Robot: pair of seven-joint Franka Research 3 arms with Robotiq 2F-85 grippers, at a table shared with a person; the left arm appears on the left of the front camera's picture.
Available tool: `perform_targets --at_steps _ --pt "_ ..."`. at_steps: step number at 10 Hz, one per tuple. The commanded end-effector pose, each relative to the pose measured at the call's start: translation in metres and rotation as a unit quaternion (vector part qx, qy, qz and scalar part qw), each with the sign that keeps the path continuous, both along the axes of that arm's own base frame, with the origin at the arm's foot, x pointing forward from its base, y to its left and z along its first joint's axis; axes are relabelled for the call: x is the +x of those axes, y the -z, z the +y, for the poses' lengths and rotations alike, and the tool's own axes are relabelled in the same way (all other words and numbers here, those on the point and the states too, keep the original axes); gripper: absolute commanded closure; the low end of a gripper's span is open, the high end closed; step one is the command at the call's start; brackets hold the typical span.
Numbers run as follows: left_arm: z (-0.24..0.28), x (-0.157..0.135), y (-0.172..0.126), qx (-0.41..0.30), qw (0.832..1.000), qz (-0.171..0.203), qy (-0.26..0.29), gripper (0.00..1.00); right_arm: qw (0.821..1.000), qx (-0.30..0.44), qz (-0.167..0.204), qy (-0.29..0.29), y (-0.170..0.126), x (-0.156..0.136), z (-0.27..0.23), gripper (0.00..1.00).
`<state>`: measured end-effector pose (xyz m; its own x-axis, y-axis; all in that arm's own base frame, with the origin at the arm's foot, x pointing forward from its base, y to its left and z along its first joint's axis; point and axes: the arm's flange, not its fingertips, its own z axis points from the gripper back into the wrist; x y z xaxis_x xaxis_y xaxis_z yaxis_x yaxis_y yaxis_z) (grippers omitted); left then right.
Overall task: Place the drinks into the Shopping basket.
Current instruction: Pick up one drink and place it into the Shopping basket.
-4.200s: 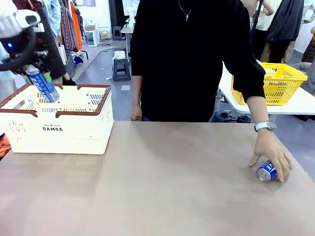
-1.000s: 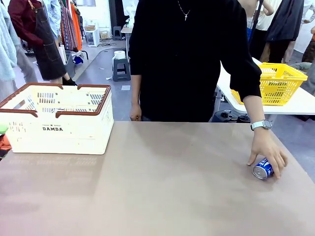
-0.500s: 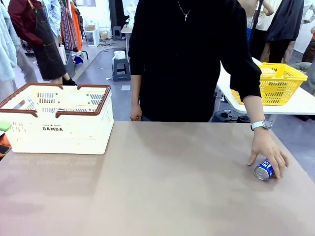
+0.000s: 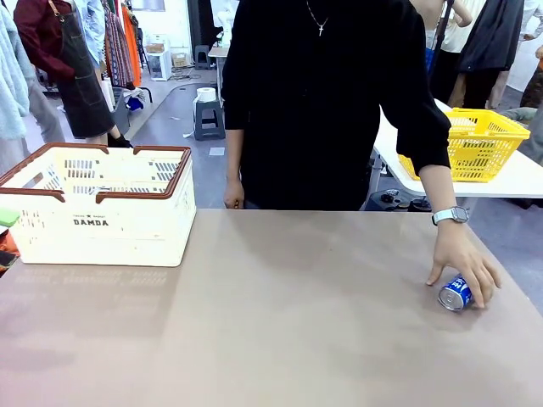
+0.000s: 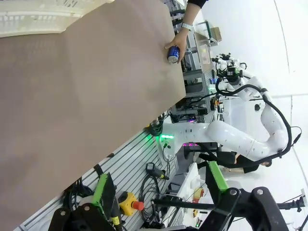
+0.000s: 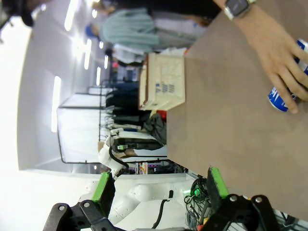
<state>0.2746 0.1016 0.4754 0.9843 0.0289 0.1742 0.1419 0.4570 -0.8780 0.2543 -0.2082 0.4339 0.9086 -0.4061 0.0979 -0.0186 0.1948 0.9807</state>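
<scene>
The robot's left hand [image 5: 158, 173] had its two green fingers wide apart, with nothing between them. The robot's right hand [image 6: 159, 172] was the same, wide apart and empty. I think both were held back from the brown surface [image 4: 271, 331] so that they were ready to reach for a drink.

On the surface, at about 3 o'clock from its middle, a blue can [image 4: 456, 292] lay on its side. Its silver end pointed to 7 o'clock. The person's hand [image 4: 463, 261] rested on top of the can, with the fingers curled over it. I think the hand was there to stop the can rolling away, or to push it closer to the robot. The can had white letters on it, but they were too small to read.

At about 10 o'clock, well apart from the can, stood the white basket [image 4: 127, 242] with the brown rim. Its top was open, so drinks could go in from above. I could not see what was inside it. Black letters on its side said "DAMDA", with a line of tiny print above that I could not read.

A watch [image 4: 450, 215] was on the person's wrist. Far off at 2 o'clock, a yellow basket [image 4: 485, 146] sat on another table.
</scene>
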Motion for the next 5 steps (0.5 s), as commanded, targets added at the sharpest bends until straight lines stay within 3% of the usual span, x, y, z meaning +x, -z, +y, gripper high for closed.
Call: perform_targets --at_steps 1,3,4,5 --pt "-0.002 -0.002 0.0 -0.01 1.0 -0.001 -0.007 0.0 1.0 0.0 0.0 0.0 0.0 0.0 0.0 0.0" --pt "-0.002 -0.002 0.0 -0.01 1.0 -0.001 -0.007 0.0 0.977 -0.201 0.06 -0.033 -0.038 0.03 0.06 0.0" --pt "-0.002 -0.002 0.0 -0.01 1.0 -0.001 -0.007 0.0 0.966 -0.242 0.066 -0.054 -0.043 0.052 0.088 0.0" --pt "-0.002 -0.002 0.0 -0.01 1.0 -0.001 -0.007 0.0 0.967 -0.239 0.073 -0.047 -0.044 0.065 0.088 0.0"
